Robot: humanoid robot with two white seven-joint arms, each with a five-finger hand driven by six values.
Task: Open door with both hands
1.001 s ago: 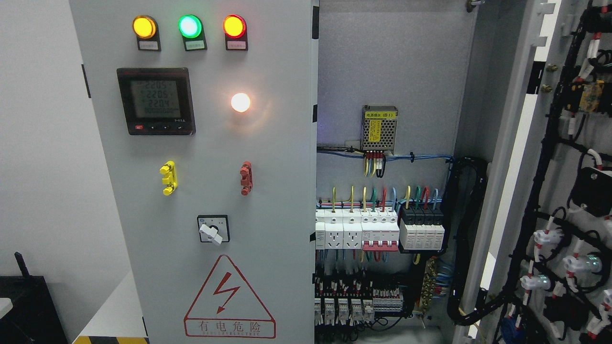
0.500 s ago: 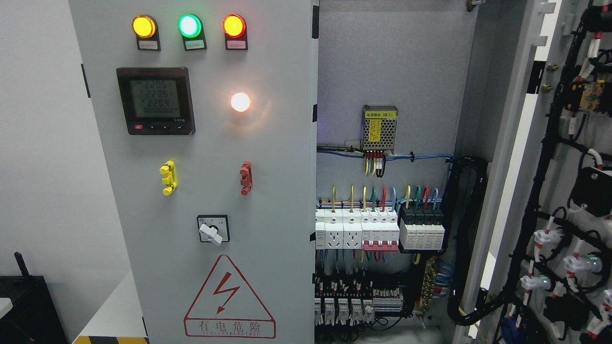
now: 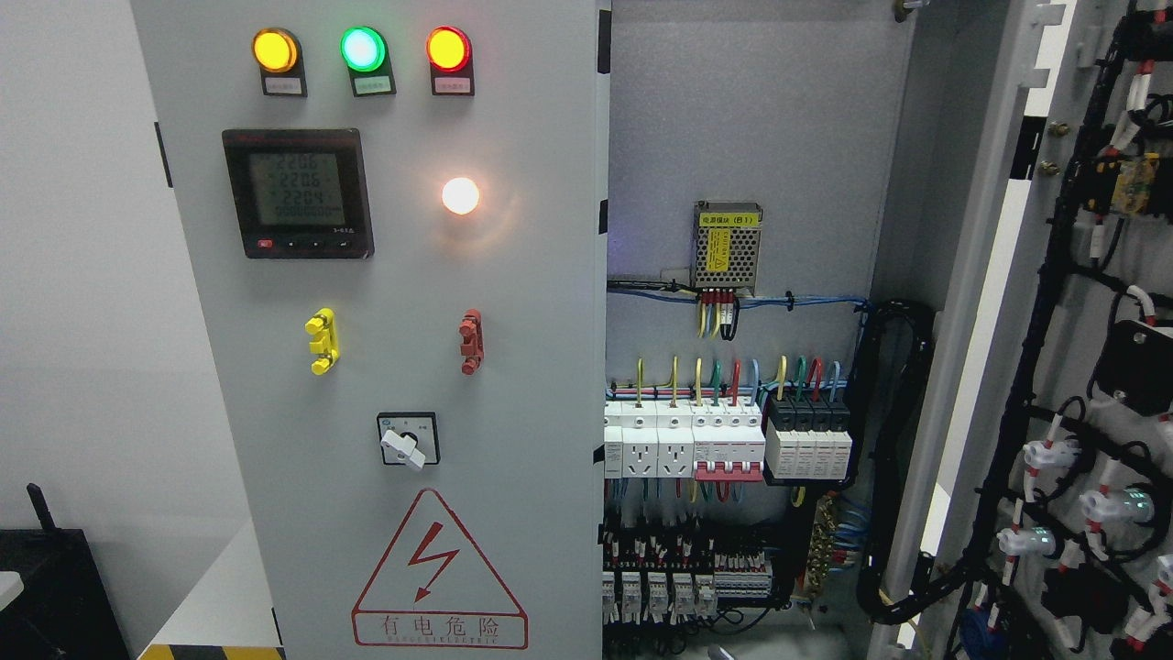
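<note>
The left door [image 3: 394,367] is a grey panel, shut and facing the camera, filling the view from nine o'clock to the centre. It carries three lit lamps at eleven o'clock, a dark meter below them and a red warning triangle at six o'clock. The right door [image 3: 1090,367] stands swung wide open at three o'clock, its wired inner face showing.
</note>
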